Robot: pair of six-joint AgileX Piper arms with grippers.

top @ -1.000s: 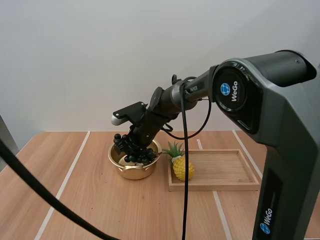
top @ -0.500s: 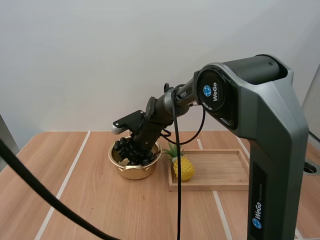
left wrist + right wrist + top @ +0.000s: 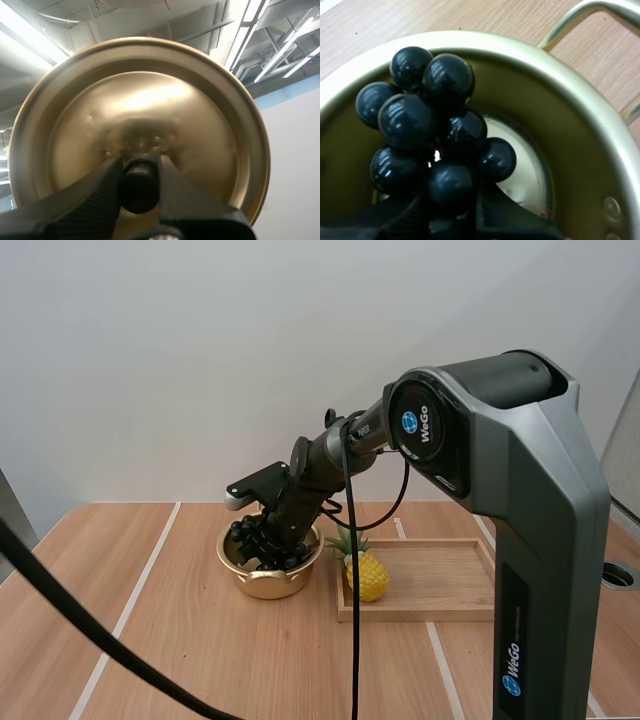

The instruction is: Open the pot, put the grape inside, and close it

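Observation:
A golden pot [image 3: 268, 575] stands open on the wooden table, left of the tray. My right gripper [image 3: 268, 545] reaches down into it, shut on a bunch of dark grapes [image 3: 262, 542]. In the right wrist view the grapes [image 3: 427, 130] hang inside the pot [image 3: 580, 125], just above its shiny bottom, pinched between my right gripper [image 3: 451, 210] tips. In the left wrist view my left gripper [image 3: 139, 187] is shut on the black knob [image 3: 139, 184] of the golden lid [image 3: 145, 115], which is held up in the air.
A wooden tray [image 3: 440, 585] lies right of the pot, with a toy pineapple [image 3: 362, 570] at its left end. The right arm's large grey base [image 3: 530, 540] rises at the near right.
The right gripper has sunk slightly lower into the pot with the grapes. The arm's base has shifted a little to the left in the high view.

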